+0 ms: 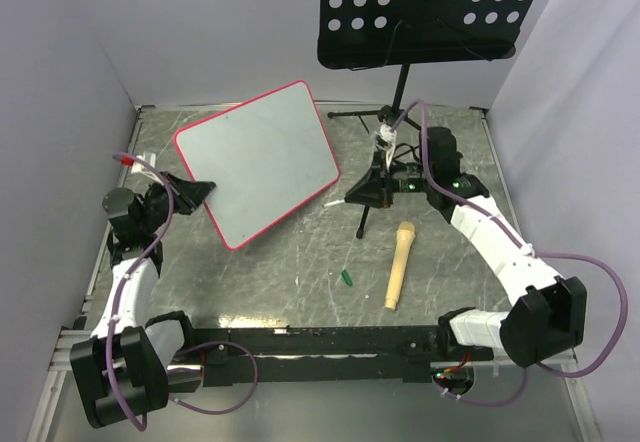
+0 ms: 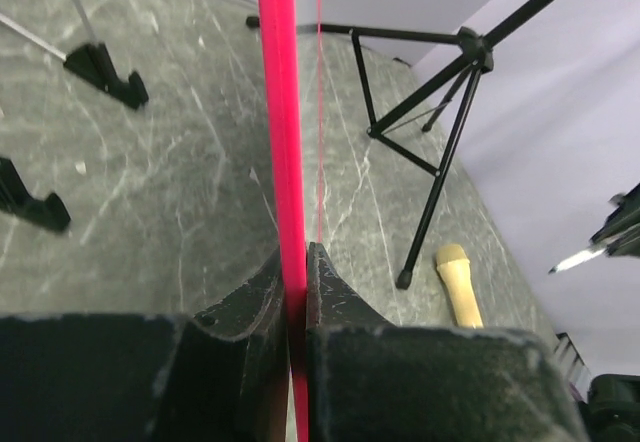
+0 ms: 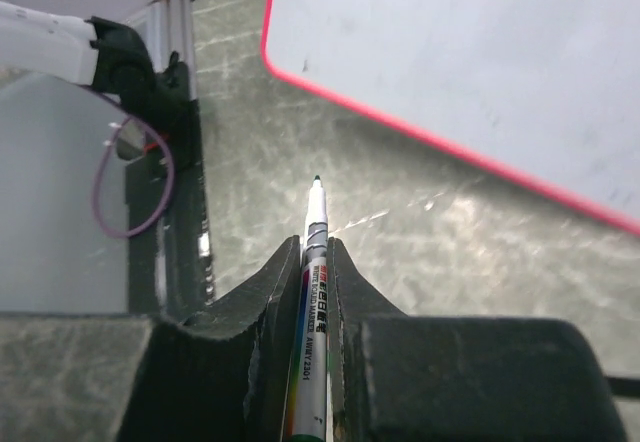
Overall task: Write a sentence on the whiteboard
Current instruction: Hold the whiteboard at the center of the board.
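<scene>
The whiteboard [image 1: 258, 157], white with a pink-red frame, is held tilted above the table at the centre left. Its face looks blank and no sentence shows on it. My left gripper [image 1: 205, 190] is shut on its lower left edge; in the left wrist view the red frame [image 2: 280, 112] runs up from between the closed jaws of that gripper [image 2: 297, 272]. My right gripper [image 1: 365, 194] is to the right of the board, shut on a white marker [image 3: 318, 262]. The marker's bare tip points toward the board's near edge [image 3: 450, 147], a short gap away.
A black perforated music stand tray [image 1: 430, 12] hangs over the back right, with its tripod legs [image 2: 440, 152] spread on the table. A beige handle-shaped object [image 1: 398, 265] and a small green cap [image 1: 346, 278] lie in front. Two black clips [image 2: 105, 67] rest on the table.
</scene>
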